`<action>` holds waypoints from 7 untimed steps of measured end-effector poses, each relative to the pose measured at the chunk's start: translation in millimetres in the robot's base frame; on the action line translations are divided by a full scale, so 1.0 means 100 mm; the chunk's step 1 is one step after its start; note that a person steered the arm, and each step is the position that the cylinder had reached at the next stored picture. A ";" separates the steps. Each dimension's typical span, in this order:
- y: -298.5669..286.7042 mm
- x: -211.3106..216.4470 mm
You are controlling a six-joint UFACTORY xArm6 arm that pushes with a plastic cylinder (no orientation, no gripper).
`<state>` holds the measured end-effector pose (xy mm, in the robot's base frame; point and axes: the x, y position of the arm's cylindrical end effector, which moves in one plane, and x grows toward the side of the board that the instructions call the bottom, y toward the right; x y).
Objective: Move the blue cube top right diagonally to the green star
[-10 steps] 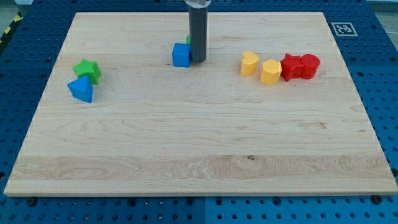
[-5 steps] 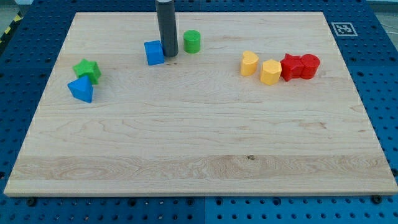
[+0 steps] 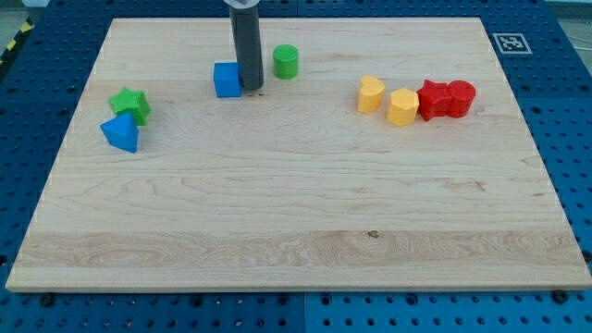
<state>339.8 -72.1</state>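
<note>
The blue cube (image 3: 227,80) sits on the wooden board in the upper left part of the view. My tip (image 3: 250,90) stands right against the cube's right side. The green star (image 3: 129,103) lies near the board's left edge, well to the left of and a little below the cube. A blue triangular block (image 3: 121,133) touches the star from below.
A green cylinder (image 3: 285,61) stands just right of my rod. On the view's right lie two yellow blocks (image 3: 371,94) (image 3: 402,106) and two red blocks (image 3: 433,99) (image 3: 460,97) in a row. A marker tag (image 3: 511,43) is at the top right corner.
My tip pushed the blue cube leftward from beside the green cylinder, uncovering the cylinder. In the last half second the cube and tip barely moved.
</note>
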 end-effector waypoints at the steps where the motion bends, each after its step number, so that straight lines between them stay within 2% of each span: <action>1: -0.20 0.00; 4: -0.35 0.00; 7: -0.77 0.00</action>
<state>339.4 -149.4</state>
